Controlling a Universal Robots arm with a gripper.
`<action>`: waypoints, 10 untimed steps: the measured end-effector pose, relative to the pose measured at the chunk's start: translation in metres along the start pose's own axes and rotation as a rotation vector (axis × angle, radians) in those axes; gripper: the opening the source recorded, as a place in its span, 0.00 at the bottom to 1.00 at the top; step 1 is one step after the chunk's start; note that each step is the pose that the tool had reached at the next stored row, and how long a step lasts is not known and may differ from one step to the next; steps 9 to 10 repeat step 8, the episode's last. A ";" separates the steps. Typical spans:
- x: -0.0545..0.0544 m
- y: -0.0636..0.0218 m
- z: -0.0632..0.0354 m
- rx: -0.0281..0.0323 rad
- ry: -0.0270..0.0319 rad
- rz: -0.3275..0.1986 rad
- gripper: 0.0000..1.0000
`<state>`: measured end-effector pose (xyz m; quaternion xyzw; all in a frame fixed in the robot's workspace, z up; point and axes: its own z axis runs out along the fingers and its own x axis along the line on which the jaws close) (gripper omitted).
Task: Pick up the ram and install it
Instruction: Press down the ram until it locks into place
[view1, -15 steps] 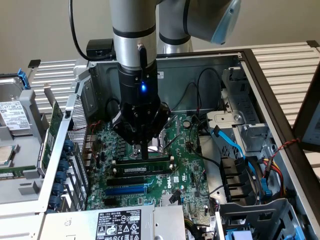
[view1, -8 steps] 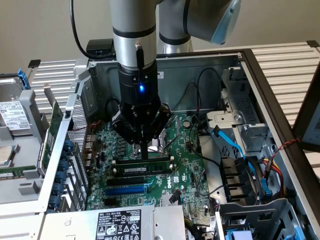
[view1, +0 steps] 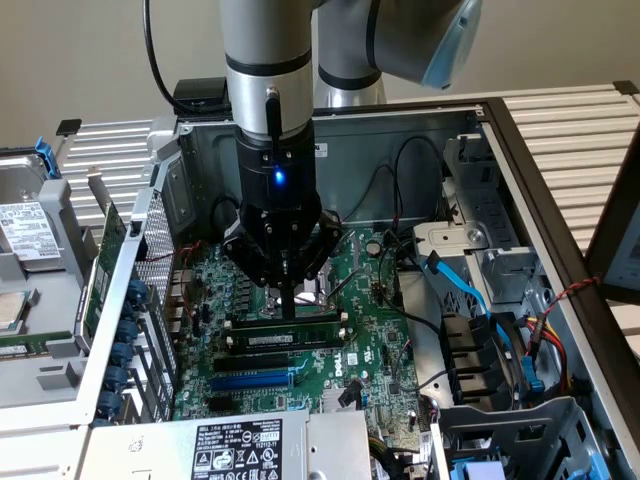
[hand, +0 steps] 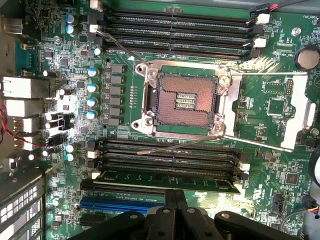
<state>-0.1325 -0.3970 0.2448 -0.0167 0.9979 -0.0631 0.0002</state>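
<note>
Pressing closed fingertips of black gripper (view1: 288, 305) onto long thin green ram stick (hand: 165, 179) directly beneath, already in slot; seating step; next needs firm even downward push.

Even indoor light, glare at wrist view's ports

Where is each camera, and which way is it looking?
Exterior view: off the arm, above the open computer case, looking down at the motherboard; the arm and shut gripper show.
Wrist view: on the wrist, facing straight down at the motherboard; the gripper shows.
Both share the ram and gripper.
</note>
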 end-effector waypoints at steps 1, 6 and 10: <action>0.000 0.0000 0.0000 0.0000 0.0000 0.000 0.10; 0.000 0.0000 0.0000 0.0001 0.0000 0.000 0.10; 0.000 0.0000 0.0000 0.0000 0.0000 0.000 0.10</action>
